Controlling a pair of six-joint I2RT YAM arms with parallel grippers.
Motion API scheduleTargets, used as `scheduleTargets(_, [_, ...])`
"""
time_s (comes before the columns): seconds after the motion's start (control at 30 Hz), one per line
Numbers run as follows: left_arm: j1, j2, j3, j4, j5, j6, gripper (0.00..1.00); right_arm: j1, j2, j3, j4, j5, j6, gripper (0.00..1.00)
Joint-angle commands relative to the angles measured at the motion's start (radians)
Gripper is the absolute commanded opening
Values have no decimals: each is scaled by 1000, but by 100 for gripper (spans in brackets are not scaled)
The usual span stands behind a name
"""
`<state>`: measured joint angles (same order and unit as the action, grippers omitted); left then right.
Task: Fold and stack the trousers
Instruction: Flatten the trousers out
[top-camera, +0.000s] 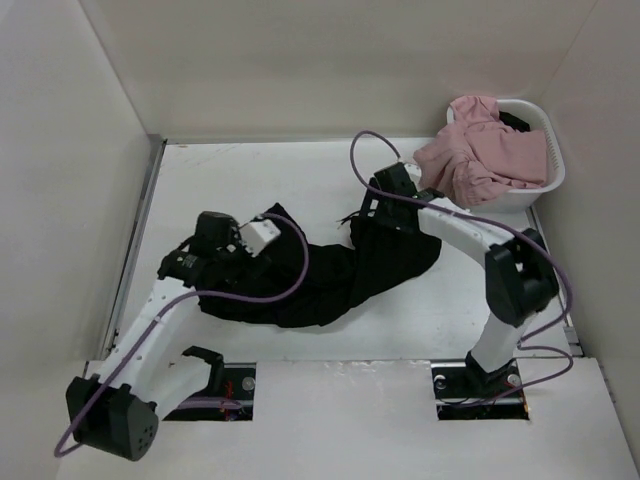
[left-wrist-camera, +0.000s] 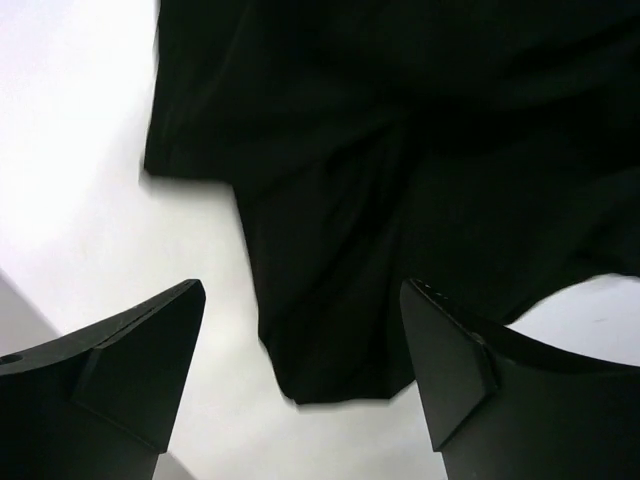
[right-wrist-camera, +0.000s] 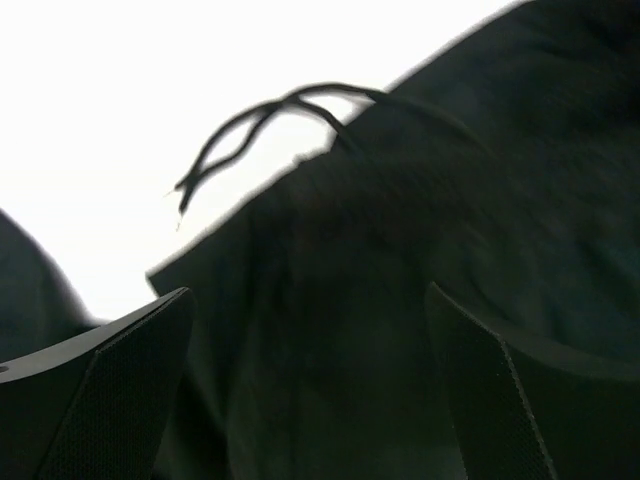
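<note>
My left pincer is spread wide and holds nothing. Just past its tips, in the middle of its picture, a black end of the trousers lies on the white table. My right pincer is spread wide too, with nothing pinched. Black cloth lies right under it, and the thin string pokes out onto the table at the upper left of that picture.

From above, the trousers sit in the middle of the picture as one long, bumpy band. The band runs across the table from left to right, bending up a little at the right. My left pincer is over the left end and my right pincer is over the string end, so each arm is nearest its own end. The trousers look soft and lumpy, and I think they are not neatly folded yet. The pink cloth sits in the basket at the upper right.
</note>
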<state>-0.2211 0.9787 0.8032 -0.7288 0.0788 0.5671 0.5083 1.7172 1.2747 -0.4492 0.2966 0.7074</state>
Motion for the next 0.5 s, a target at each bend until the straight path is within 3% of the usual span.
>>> scheduleTargets(0.0, [-218,-9,41,8,4,71,80,-7,103,84,23,-56,-34,100])
scheduleTargets(0.13, [-421,80,-30,35,-77,65,80,-34,165,57,30,-42,1,93])
scheduleTargets(0.3, [-412,178,-85,63,-93,86,78,-49,194,20,40,-59,14,83])
scheduleTargets(0.4, [-409,231,-90,63,-41,73,77,-54,222,18,63,-103,14,62])
scheduleTargets(0.47, [-416,280,-102,90,-27,68,66,-57,220,15,75,-119,15,45])
